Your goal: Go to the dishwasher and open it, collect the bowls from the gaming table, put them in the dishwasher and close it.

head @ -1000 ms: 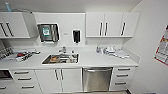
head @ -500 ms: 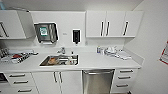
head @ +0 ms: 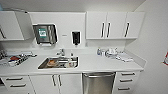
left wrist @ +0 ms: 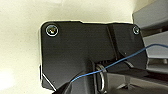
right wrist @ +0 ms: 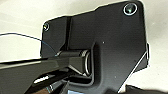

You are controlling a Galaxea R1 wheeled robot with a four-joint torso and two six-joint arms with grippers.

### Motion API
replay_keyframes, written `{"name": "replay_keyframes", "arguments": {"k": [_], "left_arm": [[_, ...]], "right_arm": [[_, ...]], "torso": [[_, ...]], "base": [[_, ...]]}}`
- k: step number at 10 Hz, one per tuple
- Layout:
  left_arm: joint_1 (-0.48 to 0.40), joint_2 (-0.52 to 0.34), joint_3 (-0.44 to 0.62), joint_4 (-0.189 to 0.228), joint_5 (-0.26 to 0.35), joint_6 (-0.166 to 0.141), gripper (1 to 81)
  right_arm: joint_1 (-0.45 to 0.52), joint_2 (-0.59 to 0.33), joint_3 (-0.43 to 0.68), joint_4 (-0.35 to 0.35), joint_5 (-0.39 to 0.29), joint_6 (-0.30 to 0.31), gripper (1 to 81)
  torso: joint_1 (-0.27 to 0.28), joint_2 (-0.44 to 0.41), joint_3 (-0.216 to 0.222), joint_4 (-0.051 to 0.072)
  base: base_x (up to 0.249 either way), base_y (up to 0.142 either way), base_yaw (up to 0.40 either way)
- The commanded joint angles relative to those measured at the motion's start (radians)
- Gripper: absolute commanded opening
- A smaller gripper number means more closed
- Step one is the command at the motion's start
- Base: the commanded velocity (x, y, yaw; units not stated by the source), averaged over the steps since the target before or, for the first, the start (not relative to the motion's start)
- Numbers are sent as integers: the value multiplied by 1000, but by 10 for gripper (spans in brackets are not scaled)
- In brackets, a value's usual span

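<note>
Dishwasher (head: 98, 82), brushed steel and closed, is being seen from the head view under the white counter (head: 105, 65), low in the picture and right of centre, between the white double doors (head: 56, 80) under the sink (head: 59, 62) and a stack of drawers (head: 125, 80). Its bar handle is being shown across the top of the front. Dishes are being held in the sink. Small items (head: 111, 52) are being kept on the counter by the right wall. Wall cabinets (head: 113, 25) are being carried above, with a paper dispenser (head: 45, 34) and a dark soap dispenser (head: 75, 37) on the wall. Whether either pincer is apart or together cannot be told.
</note>
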Motion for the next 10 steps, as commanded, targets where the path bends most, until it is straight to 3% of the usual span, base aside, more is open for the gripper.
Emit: {"name": "replay_keyframes", "arguments": {"k": [1,10], "left_arm": [[-48,-11,5,-4,52,-3,811],[-48,-11,5,-4,52,-2,811]], "right_arm": [[40,-21,8,-1,-61,-1,811],[40,-21,6,1,-61,2,811]], "torso": [[0,0,0,0],[0,0,0,0]], "base": [[150,0,0],[153,0,0]]}}
